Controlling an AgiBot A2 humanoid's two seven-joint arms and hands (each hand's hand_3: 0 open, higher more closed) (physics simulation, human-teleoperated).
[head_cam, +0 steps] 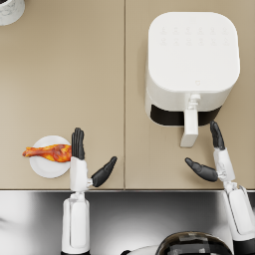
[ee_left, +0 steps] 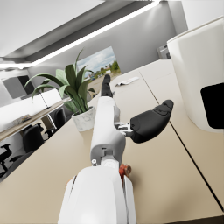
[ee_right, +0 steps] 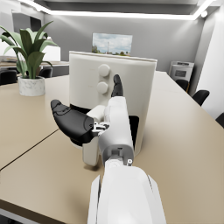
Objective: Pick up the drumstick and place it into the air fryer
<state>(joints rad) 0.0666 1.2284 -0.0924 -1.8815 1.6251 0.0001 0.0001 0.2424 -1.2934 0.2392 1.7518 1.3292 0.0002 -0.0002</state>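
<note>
An orange-brown drumstick (head_cam: 47,152) lies across a small white plate (head_cam: 48,169) near the table's front edge at the left. My left hand (head_cam: 85,158) hovers open just right of the plate, fingers straight, thumb spread; the left wrist view shows only a red bit of the drumstick (ee_left: 125,170) beside the forearm. The white air fryer (head_cam: 191,64) stands at the back right, its handle (head_cam: 190,124) pointing toward me over a dark slot. My right hand (head_cam: 211,157) is open just in front of that handle, holding nothing, as the right wrist view confirms with the hand (ee_right: 94,116) before the fryer (ee_right: 111,94).
A white plant pot (head_cam: 10,10) stands at the far left corner; the plant (ee_left: 74,89) shows in the left wrist view. A seam runs down the beige table (head_cam: 79,84) between plate and fryer. The table's front edge lies just below both hands.
</note>
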